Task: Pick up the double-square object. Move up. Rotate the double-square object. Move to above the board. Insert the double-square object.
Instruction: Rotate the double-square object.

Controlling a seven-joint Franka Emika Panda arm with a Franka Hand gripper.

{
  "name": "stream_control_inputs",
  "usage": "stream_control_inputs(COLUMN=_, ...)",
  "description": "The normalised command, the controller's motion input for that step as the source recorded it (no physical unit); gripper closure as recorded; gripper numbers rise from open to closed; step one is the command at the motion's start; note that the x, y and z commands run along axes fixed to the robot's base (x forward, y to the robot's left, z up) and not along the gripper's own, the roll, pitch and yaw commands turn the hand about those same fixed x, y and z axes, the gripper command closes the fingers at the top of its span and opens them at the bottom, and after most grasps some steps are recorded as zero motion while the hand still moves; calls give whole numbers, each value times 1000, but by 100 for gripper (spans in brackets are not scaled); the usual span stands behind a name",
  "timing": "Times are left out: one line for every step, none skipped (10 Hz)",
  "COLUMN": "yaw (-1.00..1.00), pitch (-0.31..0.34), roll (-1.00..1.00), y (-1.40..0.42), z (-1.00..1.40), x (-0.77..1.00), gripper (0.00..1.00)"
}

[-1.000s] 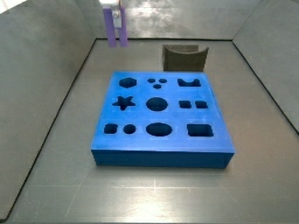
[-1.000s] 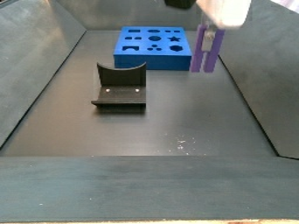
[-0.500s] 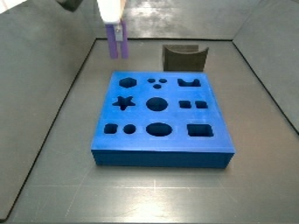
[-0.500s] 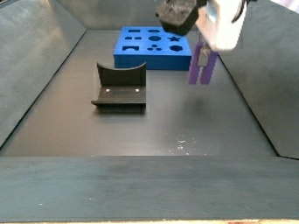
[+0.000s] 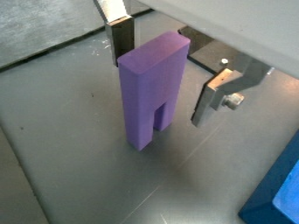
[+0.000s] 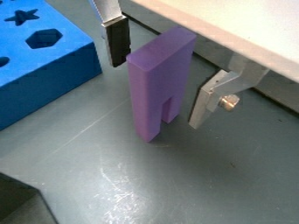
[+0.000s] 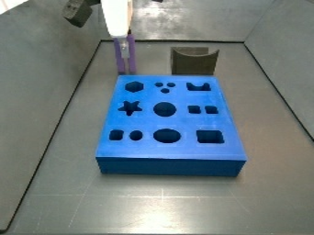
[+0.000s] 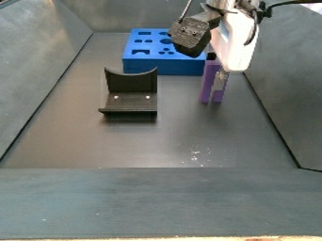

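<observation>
Double-square object (image 5: 153, 87) stands upright on the dark worktop (image 8: 151, 141), narrow end down, slot at its lower end visible in both wrist views. In a side view it sits just off the far-left corner of the board (image 7: 172, 124); in the opposite side view (image 8: 212, 83) it is just beside the board's edge, toward the right wall. Gripper (image 6: 163, 79) is down around its upper part, jaws spread, one silver finger (image 6: 114, 35) on each side with daylight showing between pads and block, so not pinching it. Neither pad touches a face.

Progress judgement: putting the block down is the step in hand, block no longer held. Lift, rotation, travel over the board and insertion all remain.

Room: board edge is close on one side of the block, the tray wall rises close behind it, so sideways clearance looks tight; straight up is open. Fixture (image 8: 128, 94) stands well apart to the left in a side view, out of the way. Board top (image 8: 161, 45) is unobstructed, holes exposed.
</observation>
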Motion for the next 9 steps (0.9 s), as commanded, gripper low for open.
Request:
stream_control_inputs(yaw=0, pitch=14, roll=-3, y=-3, z=1000, x=-13, gripper=0)
stream_control_inputs(yaw=2, pitch=22, roll=-10, y=-7, z=1000, x=-25, gripper=0)
stream_control_inputs(yaw=3, pitch=25, roll=-16, y=-8, z=960, x=-25, gripper=0)
stream_control_inputs(yaw=7, pitch=37, roll=-35, y=-13, z=730, x=-22, gripper=0)
stream_control_inputs(yaw=9, pitch=42, roll=-43, y=-14, z=631, x=-22, gripper=0)
stream_control_inputs(yaw=12, pitch=45, roll=-58, y=-14, z=430, x=-16, gripper=0)
stream_control_inputs(yaw=12, pitch=48, roll=-69, y=-16, z=278, x=-13, gripper=0)
stream_control_inputs(yaw=1000, pitch=0, roll=0, y=0, z=0, x=0, gripper=0)
stream_control_inputs(yaw=1000, pitch=-1, roll=0, y=0, z=-92, x=19, gripper=0)
